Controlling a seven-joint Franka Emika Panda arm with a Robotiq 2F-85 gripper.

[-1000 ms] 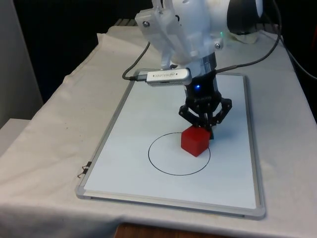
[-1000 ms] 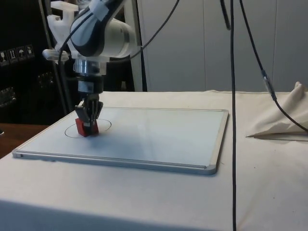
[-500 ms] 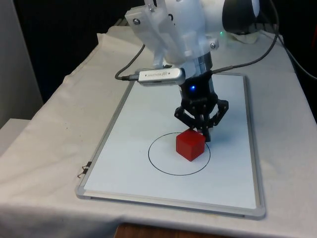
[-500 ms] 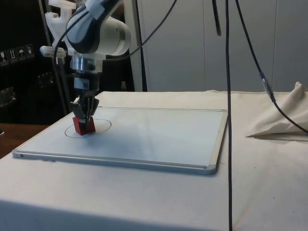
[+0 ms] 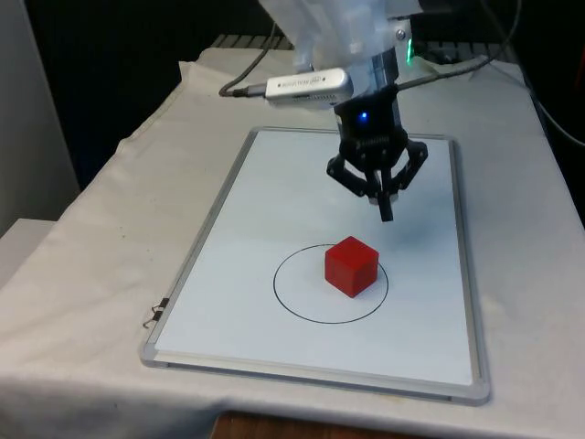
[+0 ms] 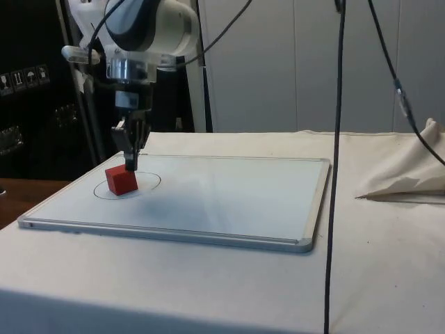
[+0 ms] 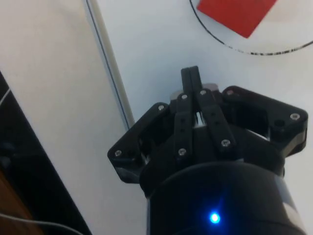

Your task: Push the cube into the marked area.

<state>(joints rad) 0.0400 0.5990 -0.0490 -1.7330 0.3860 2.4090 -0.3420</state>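
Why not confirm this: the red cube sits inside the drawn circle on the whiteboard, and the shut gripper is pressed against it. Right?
Not quite. The gripper is shut but lifted clear of the red cube, as the front view shows. The cube does sit inside the drawn circle on the whiteboard.

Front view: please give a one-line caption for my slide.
Red cube rests inside the drawn circle; shut pincer hovers above, clear.

My gripper looks like matt black plastic. The red cube looks smooth and matt. The whiteboard is smooth and faintly glossy, metal-framed, on a creased cloth.
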